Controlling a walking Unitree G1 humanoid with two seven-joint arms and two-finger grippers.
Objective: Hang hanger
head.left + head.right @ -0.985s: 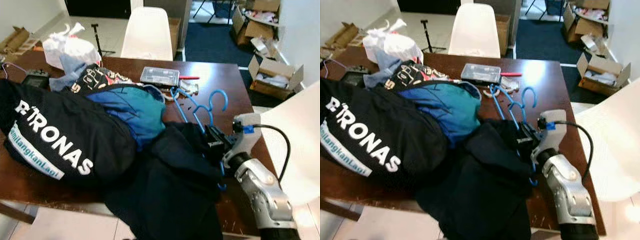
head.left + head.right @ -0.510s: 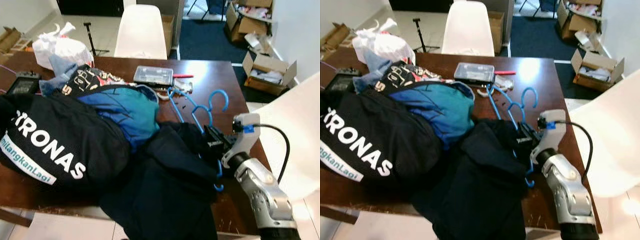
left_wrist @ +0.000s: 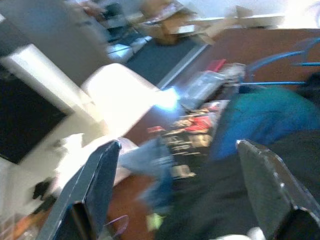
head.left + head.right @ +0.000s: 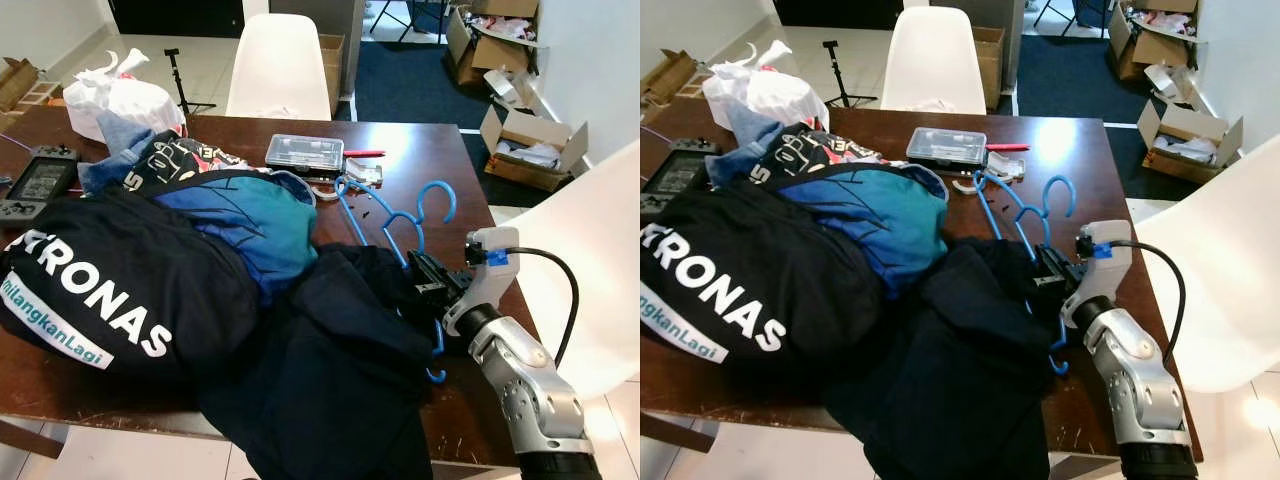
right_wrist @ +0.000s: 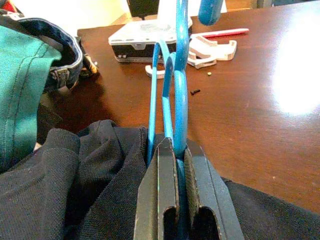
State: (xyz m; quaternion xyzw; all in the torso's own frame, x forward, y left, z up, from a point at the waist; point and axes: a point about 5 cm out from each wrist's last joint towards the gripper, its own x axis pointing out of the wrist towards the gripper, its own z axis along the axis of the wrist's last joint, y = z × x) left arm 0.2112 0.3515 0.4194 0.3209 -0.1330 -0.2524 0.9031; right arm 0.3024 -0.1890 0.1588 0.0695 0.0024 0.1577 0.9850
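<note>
While my right tool (image 5: 176, 200) is clenched on the blue hanger (image 4: 400, 225), its hook runs toward 12 o'clock over the counter (image 4: 450, 165); left tool (image 3: 175, 195) released.

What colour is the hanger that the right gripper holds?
The hanger is bright blue; the right gripper is shut on it. The right wrist view shows it best.

The dark brown wooden table (image 4: 455, 160) carries a heap of dark and teal garments (image 4: 200, 280), a bright blue plastic hanger (image 4: 400, 225), a clear plastic compartment box (image 4: 304, 153), a red pen (image 4: 364, 154), a black handheld controller (image 4: 35, 182) and a white plastic bag (image 4: 120, 95).
</note>
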